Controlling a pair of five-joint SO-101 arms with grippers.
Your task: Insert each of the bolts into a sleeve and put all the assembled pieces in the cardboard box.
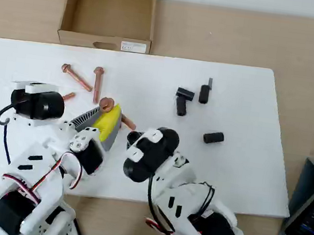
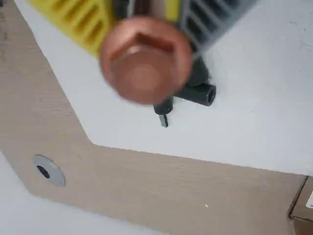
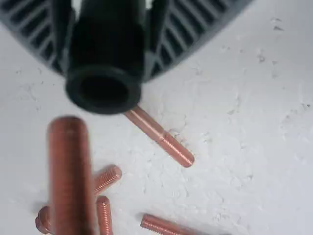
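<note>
My left gripper point(image 1: 109, 112), with one yellow and one grey finger, is shut on a copper bolt point(image 1: 107, 105); the bolt's head point(image 2: 145, 58) faces the left wrist camera. My right gripper point(image 1: 133, 140) is shut on a black sleeve point(image 3: 103, 68), whose open end shows in the right wrist view. The held bolt's threaded shaft point(image 3: 71, 176) stands close beside the sleeve's mouth, not inside it. Three loose sleeves point(image 1: 185, 94) lie together mid-mat and one more sleeve point(image 1: 213, 138) lies to the right. Several loose bolts point(image 1: 76, 77) lie at the mat's left.
The open cardboard box point(image 1: 67, 7) stands beyond the white mat's point(image 1: 242, 175) far left edge. One loose bolt point(image 1: 127, 124) lies on the mat under the left gripper. A grey device point(image 1: 304, 229) sits off the mat at the right.
</note>
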